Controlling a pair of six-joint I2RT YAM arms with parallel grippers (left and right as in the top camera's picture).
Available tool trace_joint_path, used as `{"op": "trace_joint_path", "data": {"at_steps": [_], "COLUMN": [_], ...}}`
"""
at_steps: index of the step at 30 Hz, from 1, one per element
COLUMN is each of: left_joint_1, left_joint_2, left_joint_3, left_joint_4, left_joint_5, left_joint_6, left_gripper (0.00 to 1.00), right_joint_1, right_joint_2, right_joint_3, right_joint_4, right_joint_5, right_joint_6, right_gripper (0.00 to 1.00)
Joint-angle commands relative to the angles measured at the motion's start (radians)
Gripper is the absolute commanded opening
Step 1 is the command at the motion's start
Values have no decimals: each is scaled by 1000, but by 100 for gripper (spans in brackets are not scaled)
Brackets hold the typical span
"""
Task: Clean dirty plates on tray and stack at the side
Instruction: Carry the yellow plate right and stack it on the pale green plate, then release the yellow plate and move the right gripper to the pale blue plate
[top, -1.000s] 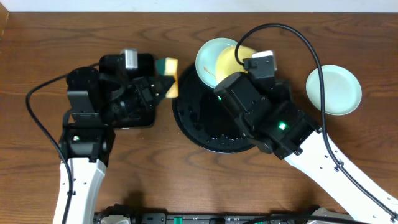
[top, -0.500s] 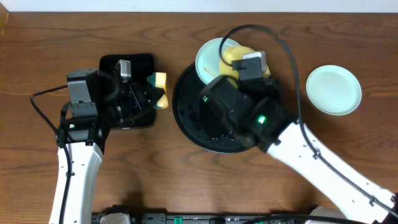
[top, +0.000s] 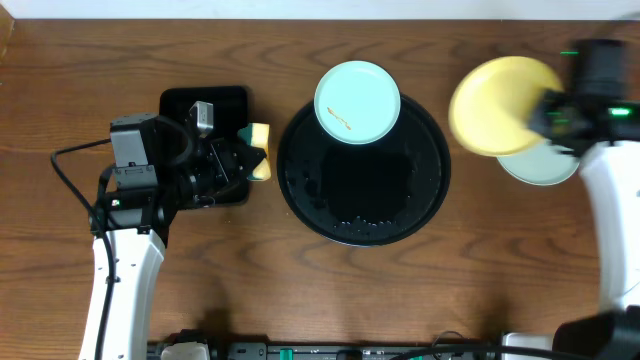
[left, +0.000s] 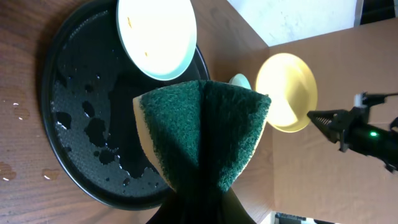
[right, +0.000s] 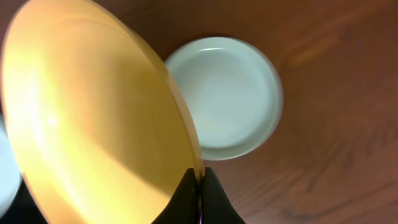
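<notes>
The left gripper (top: 243, 155) gripped a sponge (top: 258, 150) just off nine o'clock of the tray (top: 365, 215) — a smeared mint plate (top: 357, 102) sat at twelve. Out past two o'clock, the right gripper (right: 199, 180) pinched the rim of the yellow plate (top: 500, 105) above another mint plate (top: 548, 168).

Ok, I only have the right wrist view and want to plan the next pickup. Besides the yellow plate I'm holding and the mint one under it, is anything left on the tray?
Observer: One mint plate sits at the round tray's far rim, with an orange smear inside.
Operator: Where's the sponge?
Observer: The left claw is shut on the sponge, between the small rectangular tray and the round one.
Operator: Am I centred over the stack?
Observer: No. Seen from overhead, the yellow plate only partly overlaps the side mint plate. It sits off toward the round tray.
</notes>
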Motion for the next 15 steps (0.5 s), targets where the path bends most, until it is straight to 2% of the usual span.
{"op": "trace_joint_path", "data": {"at_steps": [1,6,11,13,15], "left_joint_1": [5,5,5,5,5], "left_joint_2": [2,2,2,2,2], "left_joint_3": [19,19,19,19,19], "left_joint_4": [-2,-13,-39,-39,-39], "left_joint_5": [10,10,10,10,10], "left_joint_6": [25,52,87,89,89], "left_gripper": [8,8,8,8,8], "right_joint_1": [-185,-320,-356,-355,-355], "right_joint_2": [67,207,304,318,319], "right_joint_3": [0,0,0,0,0], "right_joint_4": [13,49,101,121,127], "right_joint_5": [-208,-213,-225,-227,-227], "right_joint_6": [-19,-19,-42,-64,-64], "right_gripper": [1,1,1,9,34]}}
